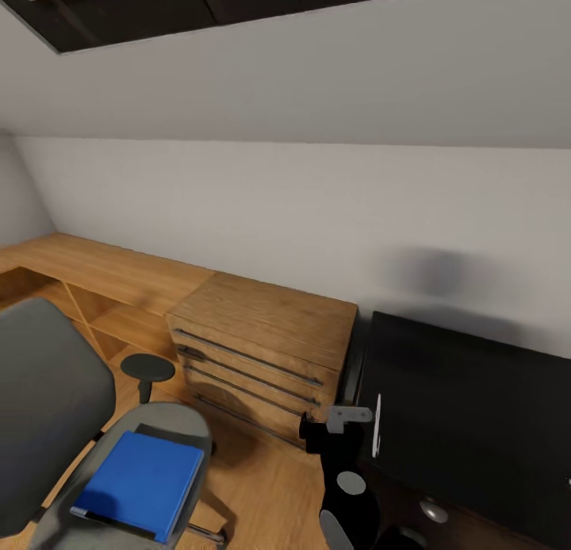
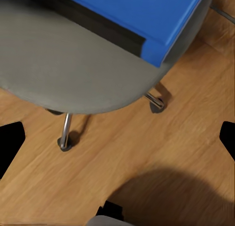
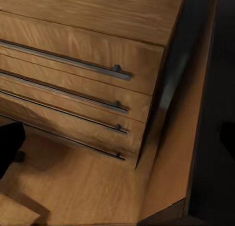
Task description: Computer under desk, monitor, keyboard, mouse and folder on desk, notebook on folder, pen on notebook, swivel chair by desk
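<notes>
Left gripper: fingers spread, empty, above the floor beside the swivel chair. Right gripper: state cannot be told. The folder lies on the chair seat, not yet moved to the desk. Judged: task barely begun.

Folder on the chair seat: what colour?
Bright blue with a dark edge; the folder shows best in the head view.

Bright blue folder, dark-edged | swivel chair grey, armrest black | chest light wood grain, dark bar handles | desk glossy black | floor honey wood | wall white
</notes>
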You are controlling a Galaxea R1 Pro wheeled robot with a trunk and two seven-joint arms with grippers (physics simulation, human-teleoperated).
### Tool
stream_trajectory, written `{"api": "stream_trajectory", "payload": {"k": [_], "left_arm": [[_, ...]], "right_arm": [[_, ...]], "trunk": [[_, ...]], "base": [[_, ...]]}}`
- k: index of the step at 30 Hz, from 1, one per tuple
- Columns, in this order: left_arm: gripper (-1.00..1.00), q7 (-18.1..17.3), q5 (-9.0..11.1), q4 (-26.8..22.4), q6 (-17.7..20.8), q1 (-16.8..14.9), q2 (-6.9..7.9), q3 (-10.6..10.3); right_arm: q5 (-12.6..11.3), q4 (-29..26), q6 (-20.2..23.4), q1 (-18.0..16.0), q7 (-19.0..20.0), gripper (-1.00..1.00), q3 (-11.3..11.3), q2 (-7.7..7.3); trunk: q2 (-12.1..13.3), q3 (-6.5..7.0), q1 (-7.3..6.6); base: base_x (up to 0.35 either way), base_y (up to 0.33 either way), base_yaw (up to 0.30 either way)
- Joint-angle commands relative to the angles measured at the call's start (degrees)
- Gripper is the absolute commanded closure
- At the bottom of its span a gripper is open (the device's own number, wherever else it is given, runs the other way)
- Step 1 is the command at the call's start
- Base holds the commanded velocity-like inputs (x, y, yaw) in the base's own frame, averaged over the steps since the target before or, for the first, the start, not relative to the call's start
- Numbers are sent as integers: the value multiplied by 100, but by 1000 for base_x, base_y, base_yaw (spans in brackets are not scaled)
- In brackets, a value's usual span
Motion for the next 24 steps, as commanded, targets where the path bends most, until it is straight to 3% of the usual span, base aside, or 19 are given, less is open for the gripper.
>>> {"api": "stream_trajectory", "payload": {"k": [1, 24], "left_arm": [[-100, 39, 43, -10, -1, -1, 8, -20], [-100, 28, 43, 16, 17, -1, 1, -34]], "right_arm": [[-32, 5, 20, -6, -53, -100, 23, -1], [-31, 225, -24, -6, -86, -100, 100, 10]], "trunk": [[-4, -10, 0], [-4, -124, 0]], "base": [[0, 0, 249], [0, 0, 249]]}}
